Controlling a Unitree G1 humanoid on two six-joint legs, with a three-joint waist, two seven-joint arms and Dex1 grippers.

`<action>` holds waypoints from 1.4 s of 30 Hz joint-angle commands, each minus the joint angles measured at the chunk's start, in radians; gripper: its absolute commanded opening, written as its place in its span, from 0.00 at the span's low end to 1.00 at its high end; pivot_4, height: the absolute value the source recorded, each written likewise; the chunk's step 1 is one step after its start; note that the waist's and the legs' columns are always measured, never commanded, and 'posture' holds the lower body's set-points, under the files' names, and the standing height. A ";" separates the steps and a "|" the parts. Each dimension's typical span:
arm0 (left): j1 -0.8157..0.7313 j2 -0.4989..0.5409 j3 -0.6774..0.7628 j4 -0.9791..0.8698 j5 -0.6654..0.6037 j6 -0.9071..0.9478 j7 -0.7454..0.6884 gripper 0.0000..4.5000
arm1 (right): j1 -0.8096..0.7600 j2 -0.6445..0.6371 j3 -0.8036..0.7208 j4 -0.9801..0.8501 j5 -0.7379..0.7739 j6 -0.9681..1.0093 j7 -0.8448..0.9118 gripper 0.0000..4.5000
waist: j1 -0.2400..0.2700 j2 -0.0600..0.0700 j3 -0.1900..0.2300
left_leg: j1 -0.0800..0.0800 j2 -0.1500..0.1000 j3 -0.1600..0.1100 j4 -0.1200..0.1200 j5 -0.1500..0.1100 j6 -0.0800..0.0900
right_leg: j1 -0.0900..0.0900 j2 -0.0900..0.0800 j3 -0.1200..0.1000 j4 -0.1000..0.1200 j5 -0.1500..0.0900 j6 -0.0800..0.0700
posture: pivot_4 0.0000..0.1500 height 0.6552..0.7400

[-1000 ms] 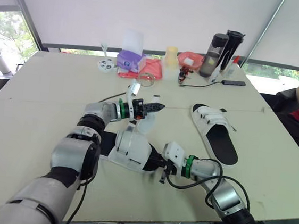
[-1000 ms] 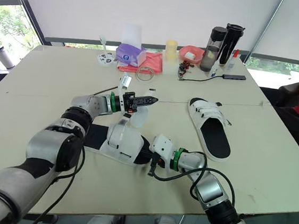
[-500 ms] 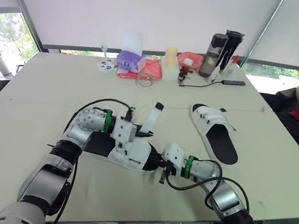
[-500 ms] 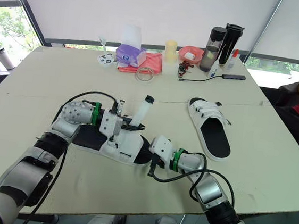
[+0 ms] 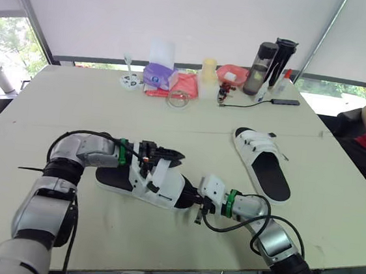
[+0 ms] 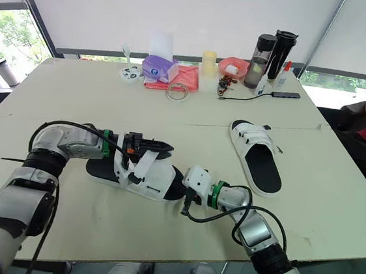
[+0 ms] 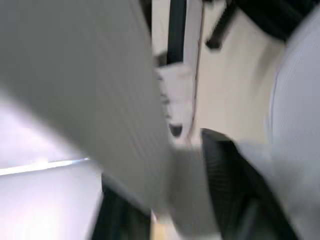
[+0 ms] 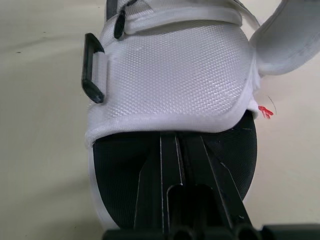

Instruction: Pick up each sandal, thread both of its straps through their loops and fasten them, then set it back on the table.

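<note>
Where right hand (image 8: 177,147) meets toe, sandal (image 5: 165,189), left hand (image 5: 172,154) apparently over strap (image 5: 160,169)

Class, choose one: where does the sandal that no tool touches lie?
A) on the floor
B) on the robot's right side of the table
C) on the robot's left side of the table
B: the sandal lies flat on the table, on the robot's right.

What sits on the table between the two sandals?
Bare table separates the near sandal from the second sandal in the left eye view; the right gripper rests in the near sandal's toe.
</note>
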 commanded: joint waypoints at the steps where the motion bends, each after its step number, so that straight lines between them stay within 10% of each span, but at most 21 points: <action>1: -0.047 0.054 -0.122 -0.017 0.096 0.066 0.244 0.75 | 0.040 -0.026 0.034 0.153 -0.092 0.064 -0.018 0.00 | 0.000 0.000 0.000 | 0.002 0.000 0.000 0.000 0.000 -0.001 | 0.002 -0.001 0.000 0.000 -0.001 0.000 | 1.00 1.00; 3: -0.066 0.089 -0.189 -0.007 0.130 0.103 0.348 0.97 | 0.041 -0.026 0.034 0.154 -0.093 0.064 -0.019 0.00 | 0.000 0.000 0.000 | 0.002 0.000 0.000 0.000 -0.001 -0.001 | 0.003 -0.002 0.000 -0.001 -0.002 -0.002 | 1.00 1.00; 10: -0.111 0.218 -0.335 0.071 0.135 0.180 0.565 0.99 | 0.040 -0.025 0.038 0.164 -0.095 0.055 -0.019 0.00 | -0.003 0.001 0.001 | 0.002 0.000 0.000 0.000 -0.001 -0.001 | 0.002 -0.002 0.000 0.000 -0.002 -0.001 | 1.00 1.00; 18: -0.049 0.324 -0.329 0.207 -0.197 0.030 0.282 0.99 | 0.025 -0.023 0.046 0.196 -0.099 0.033 -0.006 0.00 | -0.002 0.001 0.001 | 0.001 0.001 0.001 -0.001 -0.001 -0.002 | 0.001 -0.003 -0.001 -0.001 -0.003 -0.004 | 1.00 1.00; 20: -0.020 0.268 -0.278 0.340 -0.529 0.067 0.007 0.99 | 0.024 -0.021 0.048 0.203 -0.101 0.027 -0.004 0.00 | -0.001 0.001 0.000 | 0.001 0.001 0.001 0.000 -0.001 -0.002 | 0.000 -0.004 -0.001 -0.002 -0.004 -0.005 | 1.00 1.00; 24: 0.230 0.223 -0.117 -0.238 -1.490 1.006 -0.750 0.99 | 0.017 -0.018 0.052 0.226 -0.102 0.012 0.000 0.00 | -0.015 0.005 0.002 | -0.001 0.002 0.003 0.000 -0.001 -0.002 | 0.002 -0.009 -0.005 -0.003 -0.005 -0.007 | 1.00 1.00; 27: 0.361 0.319 -0.059 -0.643 -1.900 1.570 -0.890 0.99 | 0.010 -0.013 0.057 0.238 -0.101 0.006 0.002 0.00 | -0.039 0.004 0.004 | -0.009 0.003 0.001 0.000 -0.001 -0.001 | -0.006 -0.009 -0.006 -0.001 -0.005 -0.008 | 1.00 1.00; 35: 0.517 0.380 0.098 -0.980 -2.260 2.113 -0.917 0.99 | 0.008 -0.019 0.056 0.242 -0.100 0.006 0.012 0.00 | -0.030 0.012 0.000 | -0.008 0.002 0.000 0.000 -0.001 -0.001 | -0.012 -0.007 -0.004 0.000 -0.005 -0.009 | 1.00 1.00; 42: 0.578 0.364 0.110 -1.028 -2.223 2.201 -0.950 0.99 | 0.016 -0.024 0.053 0.234 -0.100 0.013 0.016 0.00 | -0.030 0.011 -0.001 | -0.011 0.002 0.000 0.000 -0.001 -0.002 | -0.015 -0.007 -0.002 -0.002 -0.005 -0.010 | 1.00 1.00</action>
